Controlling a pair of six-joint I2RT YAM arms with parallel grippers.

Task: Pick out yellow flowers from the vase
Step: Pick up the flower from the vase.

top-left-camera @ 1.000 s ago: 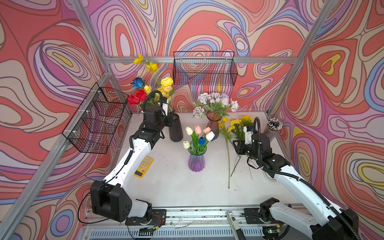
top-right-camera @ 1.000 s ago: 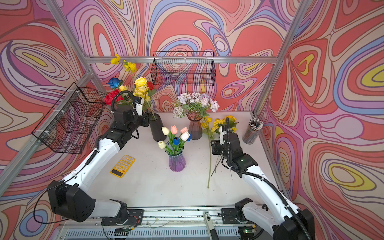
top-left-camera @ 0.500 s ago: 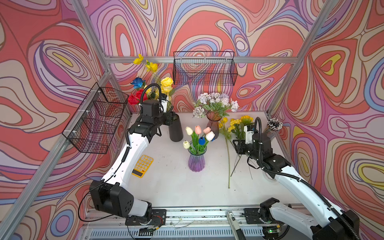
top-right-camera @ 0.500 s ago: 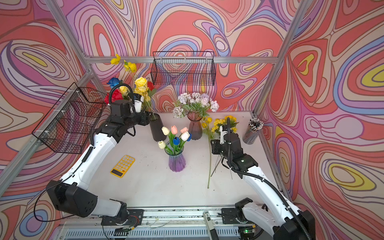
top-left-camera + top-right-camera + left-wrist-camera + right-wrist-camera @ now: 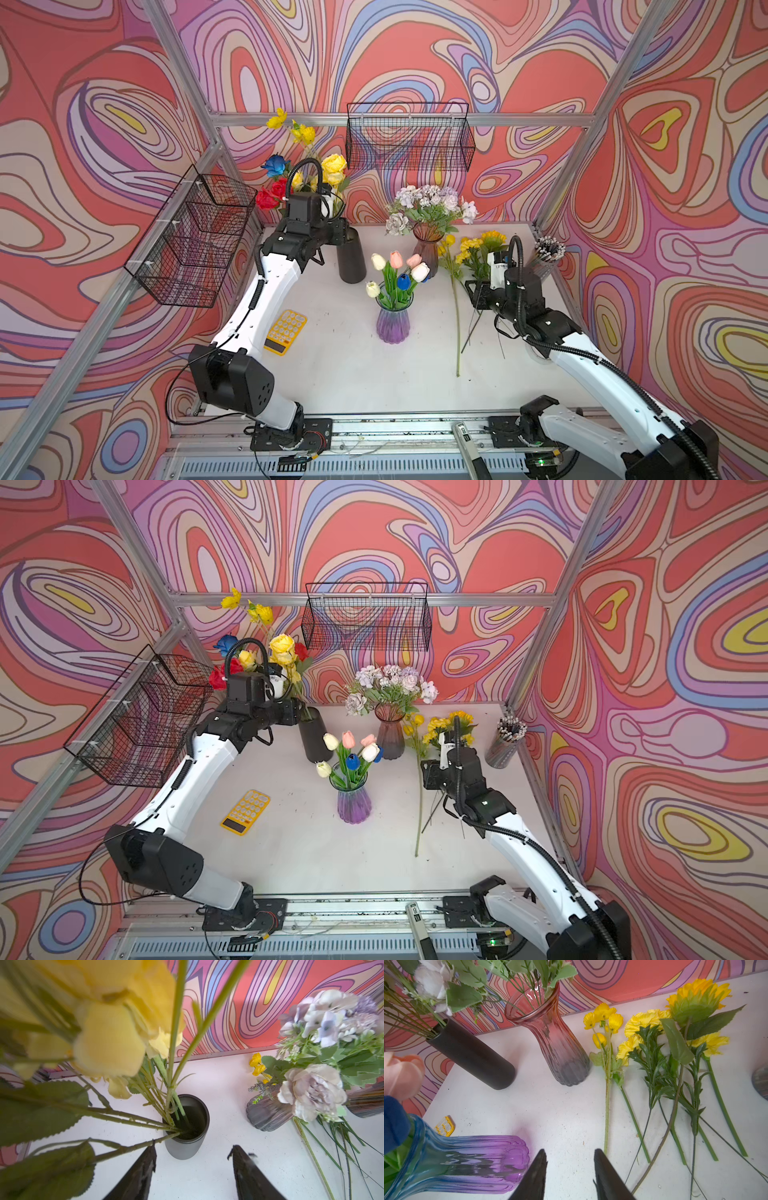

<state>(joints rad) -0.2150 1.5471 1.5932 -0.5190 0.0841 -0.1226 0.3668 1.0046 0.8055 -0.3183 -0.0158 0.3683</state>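
Note:
Yellow flowers (image 5: 333,164) (image 5: 282,644) (image 5: 108,1049) stand with red and blue roses in a black cylinder vase (image 5: 351,259) (image 5: 314,737) (image 5: 187,1126) at the back left. My left gripper (image 5: 193,1147) hovers open just above the vase's mouth; its fingers are hidden in both top views. A leafy stem brushes one fingertip (image 5: 152,1150), and nothing is between the jaws. More yellow flowers (image 5: 471,245) (image 5: 440,725) (image 5: 643,1022), a sunflower (image 5: 695,995) among them, lie flat on the table at the right. Beside their stems my right gripper (image 5: 473,291) (image 5: 570,1150) is open and empty.
A purple vase of tulips (image 5: 392,322) (image 5: 477,1159) stands mid-table. Behind it is a pink-grey vase of pale flowers (image 5: 426,249) (image 5: 556,1047). A yellow calculator (image 5: 286,330) lies at the left, and a pen cup (image 5: 548,253) is at the back right. Wire baskets (image 5: 195,241) (image 5: 409,135) hang on the walls.
My left gripper has turned beside the black vase by the stems above its mouth, and its jaws have widened. The right arm has not moved.

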